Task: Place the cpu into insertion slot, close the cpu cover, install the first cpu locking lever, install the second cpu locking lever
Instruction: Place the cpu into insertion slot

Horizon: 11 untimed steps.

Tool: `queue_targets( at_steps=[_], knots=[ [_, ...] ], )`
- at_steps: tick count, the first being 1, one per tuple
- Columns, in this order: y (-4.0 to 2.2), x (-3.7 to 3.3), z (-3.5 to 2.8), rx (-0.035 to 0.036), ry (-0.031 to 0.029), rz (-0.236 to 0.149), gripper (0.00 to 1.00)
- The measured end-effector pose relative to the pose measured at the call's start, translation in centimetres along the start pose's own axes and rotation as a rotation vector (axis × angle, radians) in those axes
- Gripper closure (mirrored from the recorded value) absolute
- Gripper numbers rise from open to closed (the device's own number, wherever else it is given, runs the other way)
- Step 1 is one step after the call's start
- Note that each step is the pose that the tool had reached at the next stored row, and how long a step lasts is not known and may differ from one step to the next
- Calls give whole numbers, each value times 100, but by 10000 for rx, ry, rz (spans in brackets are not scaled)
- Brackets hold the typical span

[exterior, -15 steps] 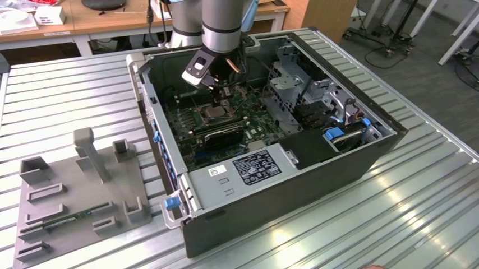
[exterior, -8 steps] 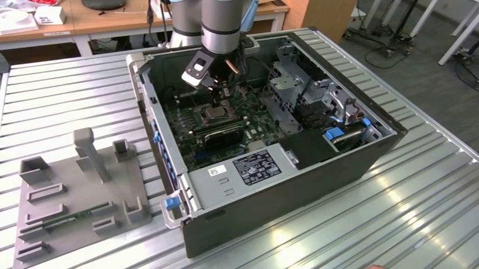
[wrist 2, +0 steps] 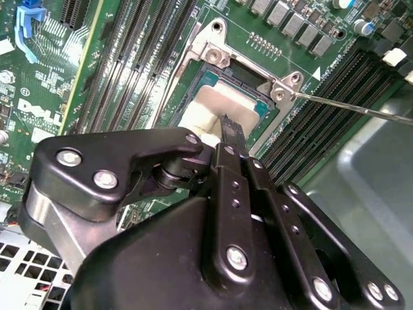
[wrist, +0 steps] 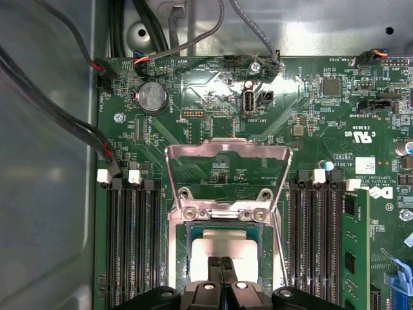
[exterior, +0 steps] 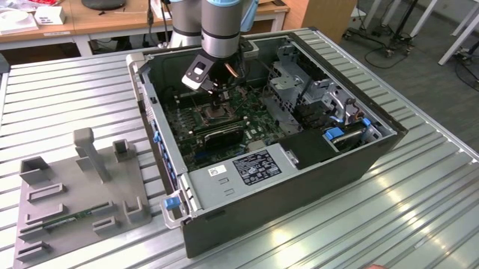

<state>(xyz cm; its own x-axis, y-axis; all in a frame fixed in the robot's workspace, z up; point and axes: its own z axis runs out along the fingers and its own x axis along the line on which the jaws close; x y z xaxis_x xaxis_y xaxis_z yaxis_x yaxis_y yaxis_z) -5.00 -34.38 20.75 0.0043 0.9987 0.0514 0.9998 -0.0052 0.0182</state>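
One gripper, closed, over cpu in insertion slot — cpu cover open.

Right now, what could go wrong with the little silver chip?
The gripper is right above the cpu in the insertion slot; pushing down could perhaps tilt it or hurt the socket. The cpu cover stands open, so nothing clamps the chip. The thin locking lever sticks out and could snag.

cpu: dull silver-grey top
cpu cover: bright silver frame
board: green, fine pale tracing
memory slots: black, white end clips
gripper: matte black, silver screws
case: dark grey
table: silvery, ribbed stripes
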Motion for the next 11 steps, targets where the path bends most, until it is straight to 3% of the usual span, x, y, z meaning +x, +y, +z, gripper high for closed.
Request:
queue_targets(
  at_steps=[11],
  knots=[
    [0,-9,14,0,-15,1,89]
  ],
)
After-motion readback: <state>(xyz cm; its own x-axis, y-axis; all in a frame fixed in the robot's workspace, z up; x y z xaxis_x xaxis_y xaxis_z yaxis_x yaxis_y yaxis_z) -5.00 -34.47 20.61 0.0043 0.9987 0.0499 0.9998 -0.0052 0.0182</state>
